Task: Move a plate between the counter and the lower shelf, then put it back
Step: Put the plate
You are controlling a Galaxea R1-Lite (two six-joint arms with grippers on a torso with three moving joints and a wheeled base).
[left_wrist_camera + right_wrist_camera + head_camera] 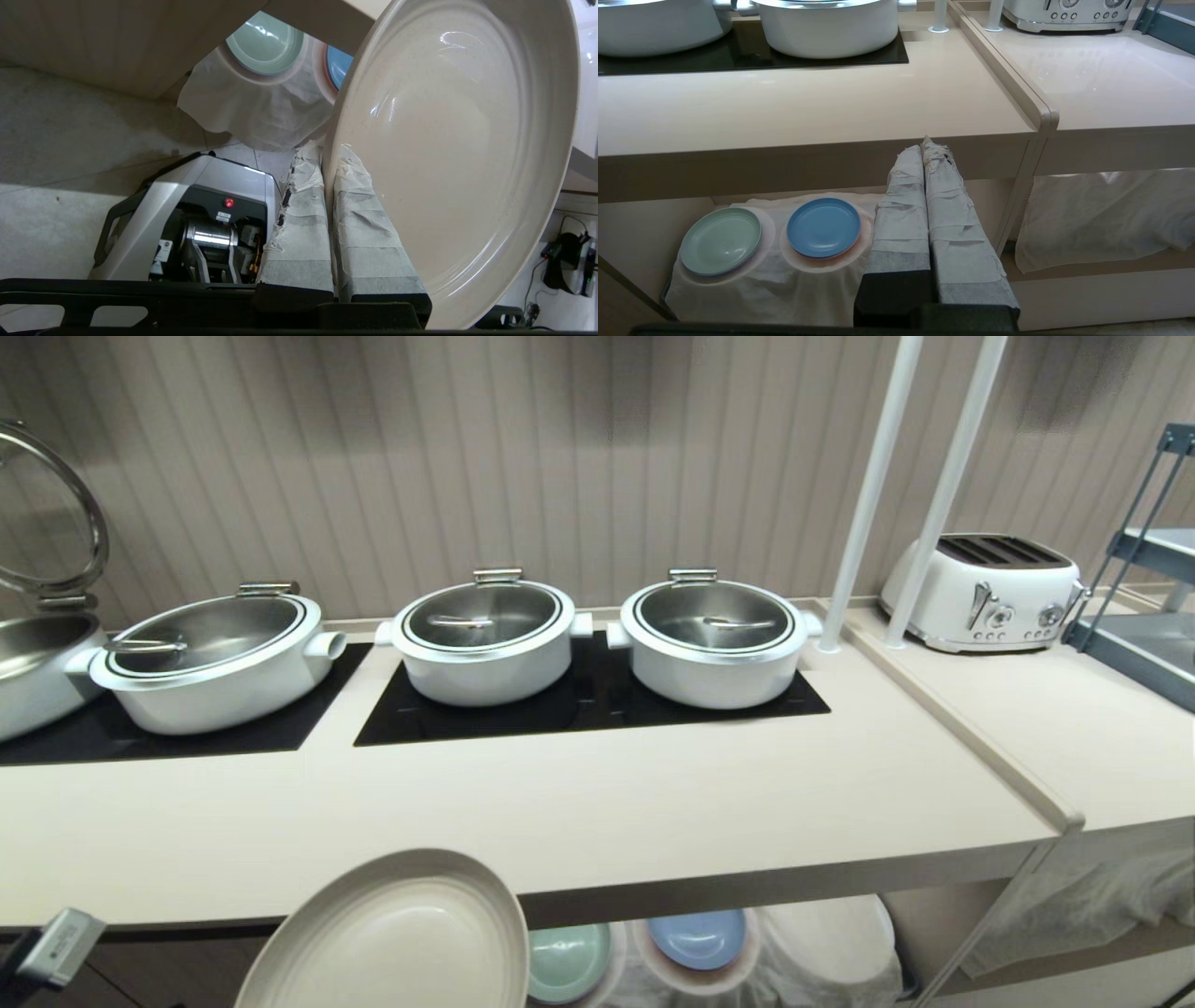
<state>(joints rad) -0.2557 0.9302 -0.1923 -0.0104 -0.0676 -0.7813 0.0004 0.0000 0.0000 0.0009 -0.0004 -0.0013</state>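
Four pots [485,635] are set behind on the counter [579,821], a toaster [985,588] at right, two plates [824,227] in the shelf [644,224] below.

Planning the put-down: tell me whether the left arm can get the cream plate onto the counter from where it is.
Probably yes. The left gripper is shut on the plate, held just in front of the counter edge, and the worktop ahead of the pots is bare. It must first lift above the front edge.

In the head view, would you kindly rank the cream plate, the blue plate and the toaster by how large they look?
1. Cream plate, though it is nearest the camera.
2. Toaster.
3. Blue plate, partly hidden under the counter.
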